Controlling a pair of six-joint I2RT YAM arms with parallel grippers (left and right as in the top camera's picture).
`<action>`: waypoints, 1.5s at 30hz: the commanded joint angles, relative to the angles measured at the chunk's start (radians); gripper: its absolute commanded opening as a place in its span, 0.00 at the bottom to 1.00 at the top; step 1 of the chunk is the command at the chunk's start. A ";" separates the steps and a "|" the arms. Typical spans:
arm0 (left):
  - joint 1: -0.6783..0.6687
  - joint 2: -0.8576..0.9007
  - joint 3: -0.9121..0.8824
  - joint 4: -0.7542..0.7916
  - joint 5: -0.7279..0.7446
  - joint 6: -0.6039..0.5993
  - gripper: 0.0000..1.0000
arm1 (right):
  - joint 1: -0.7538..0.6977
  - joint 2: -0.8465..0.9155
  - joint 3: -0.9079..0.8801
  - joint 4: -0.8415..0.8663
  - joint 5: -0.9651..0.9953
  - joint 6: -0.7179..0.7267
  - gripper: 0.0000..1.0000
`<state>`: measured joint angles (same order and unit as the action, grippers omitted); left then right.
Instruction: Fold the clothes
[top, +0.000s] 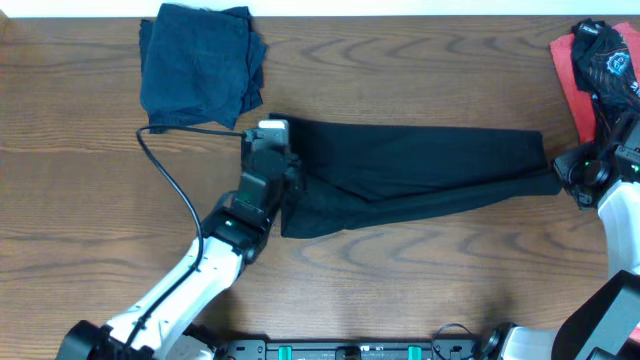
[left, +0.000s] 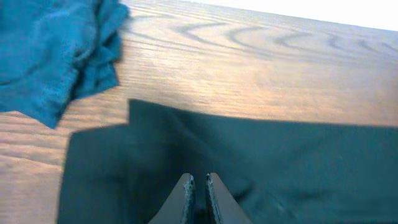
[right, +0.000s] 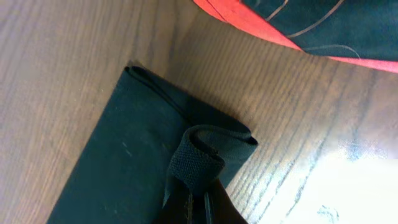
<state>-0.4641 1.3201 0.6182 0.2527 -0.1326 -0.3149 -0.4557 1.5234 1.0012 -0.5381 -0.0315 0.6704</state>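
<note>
Far left at the back edge of the table (top: 400, 280): navy shirt (top: 200, 65), folded into a rough square with slightly ragged layers, lying clear of everything else. A black cable (top: 170, 175) loops from just below it along the left arm.

Centre: black shirt (top: 420, 165) folded into a long band running left to right across the table, flat on the wood. Its left end is wider and reaches nearer the front edge; the band tapers toward the right.

Left gripper (left: 199, 184) sits over the left end of the black shirt, just in from its back-left corner. Jaws nearly closed, only a thin slit between the fingers. The tips are well above the table, but the wrist view doesn't show whether any cloth is caught in the slit, so I can't tell.

Right gripper (right: 199, 200) is at the narrow right end of the band. Jaws closed on the black shirt: a fold of its edge is bunched and raised between the fingers, while the rest of that end lies flat on the wood.

Far right, back corner: red-and-black shirt (top: 600, 65), crumpled, coral-red part against the table and a black part with a pale printed graphic on top. It's near the right gripper but not touching the black shirt.
</note>
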 joint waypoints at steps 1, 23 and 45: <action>0.031 0.034 0.018 0.023 -0.014 0.011 0.10 | 0.006 0.022 0.013 0.023 0.008 0.014 0.02; -0.139 0.085 0.018 -0.316 0.287 -0.375 0.50 | 0.051 0.115 0.013 0.047 -0.009 0.013 0.17; -0.149 0.294 0.037 -0.137 0.290 -0.502 0.57 | 0.051 0.115 0.013 0.030 -0.026 0.012 0.17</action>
<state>-0.6117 1.5955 0.6312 0.1162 0.1574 -0.8116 -0.4129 1.6306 1.0016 -0.5049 -0.0540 0.6773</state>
